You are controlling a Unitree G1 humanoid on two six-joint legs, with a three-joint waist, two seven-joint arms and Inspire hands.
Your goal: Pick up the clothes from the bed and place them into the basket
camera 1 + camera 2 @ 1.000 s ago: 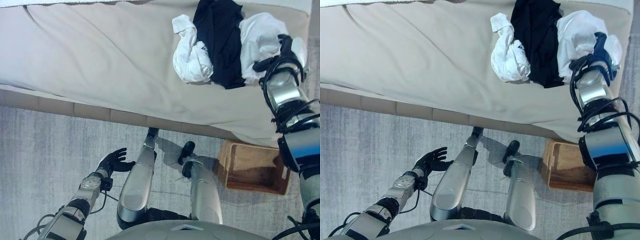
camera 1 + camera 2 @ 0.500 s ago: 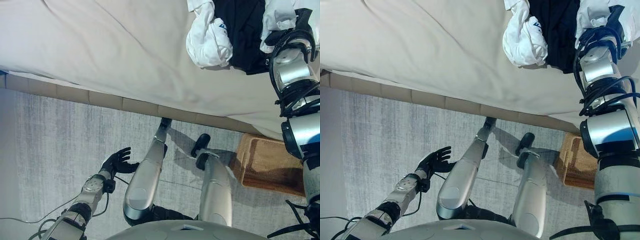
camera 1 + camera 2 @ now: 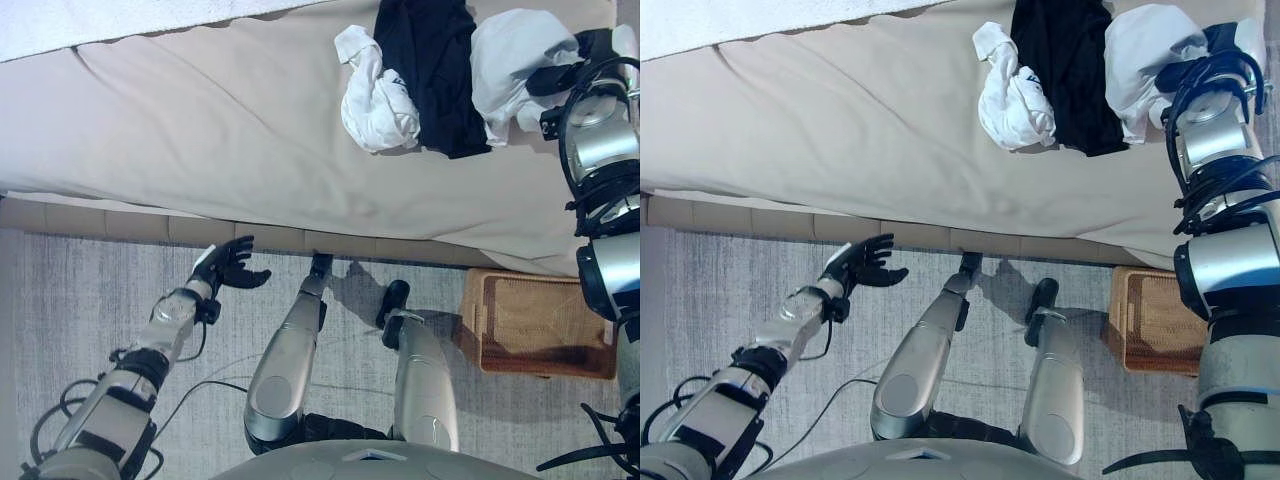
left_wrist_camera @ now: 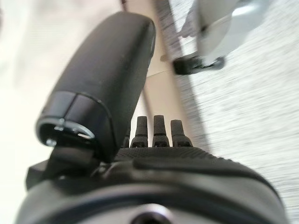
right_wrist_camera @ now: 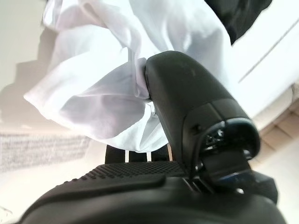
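Note:
On the beige bed (image 3: pixel 200 130) lie a crumpled white garment (image 3: pixel 378 95), a black garment (image 3: pixel 435 70) and a second white garment (image 3: pixel 510 60), together at the far right. My right hand (image 3: pixel 585 65) rests at that pile's right end. In the right wrist view its thumb (image 5: pixel 187 93) and fingers pinch the second white garment (image 5: pixel 93 84). The brown wicker basket (image 3: pixel 472 325) stands on the floor by the bed, below my right arm. My left hand (image 3: pixel 228 268) is open and empty, low by the bed's front edge.
A grey carpet (image 3: pixel 80 300) covers the floor in front of the bed. A tan bed base (image 3: pixel 130 225) runs along under the mattress. A white cover (image 3: pixel 100 20) lies along the bed's far left side.
The camera has shifted. My left hand has risen from over the carpet to the bed's front edge. My right hand stays on the second white garment.

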